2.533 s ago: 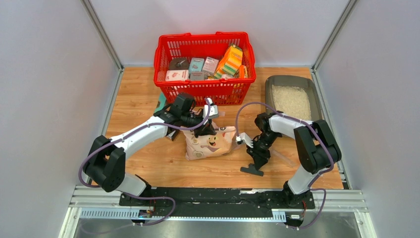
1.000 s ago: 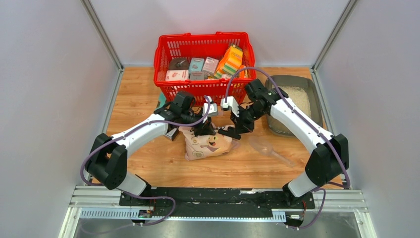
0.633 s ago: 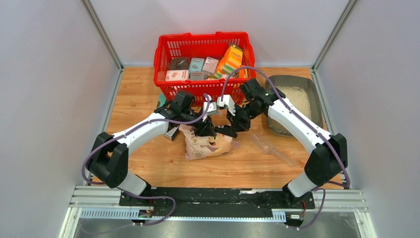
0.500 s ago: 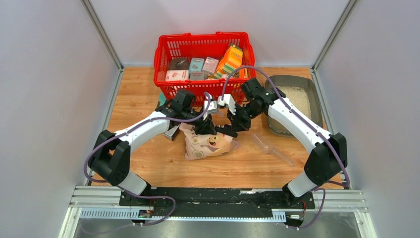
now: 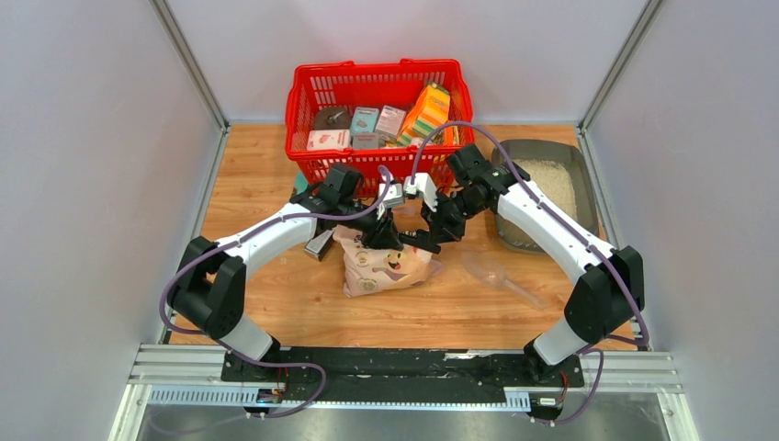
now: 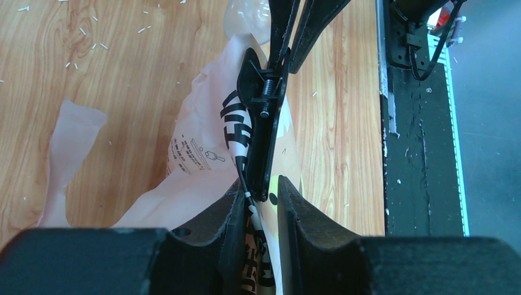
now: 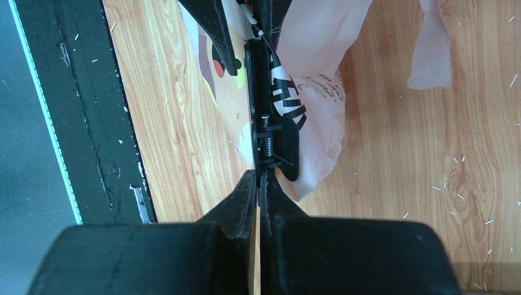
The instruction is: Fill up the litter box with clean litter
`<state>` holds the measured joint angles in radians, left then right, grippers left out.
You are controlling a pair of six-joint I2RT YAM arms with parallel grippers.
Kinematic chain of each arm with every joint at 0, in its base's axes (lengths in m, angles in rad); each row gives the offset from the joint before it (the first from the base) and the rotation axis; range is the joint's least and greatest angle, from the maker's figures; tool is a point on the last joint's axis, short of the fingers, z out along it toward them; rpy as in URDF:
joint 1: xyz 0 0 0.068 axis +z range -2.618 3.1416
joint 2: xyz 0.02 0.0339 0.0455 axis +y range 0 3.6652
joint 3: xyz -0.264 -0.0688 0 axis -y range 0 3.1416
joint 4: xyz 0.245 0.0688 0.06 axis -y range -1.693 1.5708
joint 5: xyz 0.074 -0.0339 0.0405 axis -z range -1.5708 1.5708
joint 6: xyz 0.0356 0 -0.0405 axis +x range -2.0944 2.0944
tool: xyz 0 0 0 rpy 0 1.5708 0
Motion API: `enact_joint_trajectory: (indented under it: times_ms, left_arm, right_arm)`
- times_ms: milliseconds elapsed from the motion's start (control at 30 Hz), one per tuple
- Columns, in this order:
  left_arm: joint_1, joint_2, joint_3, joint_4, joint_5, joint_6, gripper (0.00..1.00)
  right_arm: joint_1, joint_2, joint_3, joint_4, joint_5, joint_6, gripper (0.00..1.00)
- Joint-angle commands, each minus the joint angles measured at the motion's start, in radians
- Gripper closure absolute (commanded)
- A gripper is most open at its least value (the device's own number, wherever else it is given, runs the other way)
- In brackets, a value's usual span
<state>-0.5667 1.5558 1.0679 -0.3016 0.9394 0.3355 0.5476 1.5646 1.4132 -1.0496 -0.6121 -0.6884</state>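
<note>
The grey litter box [image 5: 502,204] lies at the back right, with pale clean litter [image 5: 551,180] in its far half. A pinkish-cream cat-printed bag [image 5: 386,264] stands mid-table. My left gripper [image 5: 382,233] is slightly open around the bag's folded top edge, seen in the left wrist view [image 6: 261,203]. My right gripper [image 5: 430,235] is shut on the handles of a black spring clip [image 7: 270,123], which sits on the bag's top edge. The clip's tip [image 6: 264,123] reaches between my left fingers. The bag also shows in the right wrist view [image 7: 319,104].
A red mesh basket [image 5: 377,66] with several boxes stands at the back, close behind both grippers. A clear plastic scoop [image 5: 497,273] lies right of the bag. A torn strip of bag [image 6: 67,153] and scattered granules lie on the wood. A dark object [image 5: 320,246] lies under the left arm.
The right gripper carried the black clip from the table's front up and left to the bag's top. Over the last half second both grippers have hardly moved.
</note>
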Motion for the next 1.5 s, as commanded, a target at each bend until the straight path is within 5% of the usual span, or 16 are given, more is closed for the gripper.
enact_joint_trajectory:
  times_ms: [0, 233, 467, 633, 833, 1100, 1467]
  left_arm:
    - [-0.022, 0.006, 0.037, 0.056, 0.079, -0.036, 0.7]
    - [-0.022, 0.024, 0.043, 0.084, 0.105, -0.084, 0.71]
    - [-0.021, 0.027, 0.03, 0.131, 0.119, -0.116, 0.99]
    - [-0.022, 0.006, 0.006, 0.15, 0.099, -0.115, 1.0]
    - [-0.022, -0.016, -0.011, 0.127, 0.075, -0.043, 1.0]
    - [-0.024, -0.028, -0.013, 0.14, 0.058, -0.007, 1.0]
    - [-0.024, -0.051, -0.051, 0.179, 0.044, -0.032, 1.0]
  right_arm:
    - [0.025, 0.009, 0.035, 0.091, 0.032, 0.004, 1.0]
    - [0.028, 0.003, 0.029, 0.1, 0.048, 0.01, 1.0]
    - [0.028, 0.0, 0.02, 0.109, 0.043, 0.021, 1.0]
    - [-0.009, -0.035, 0.052, 0.042, 0.01, -0.028, 0.62]
    - [-0.126, -0.101, 0.021, -0.056, -0.19, -0.198, 0.37]
    - [-0.124, -0.043, 0.009, -0.069, -0.317, -0.232, 0.36]
    - [-0.086, -0.008, -0.013, 0.022, -0.287, -0.198, 0.37]
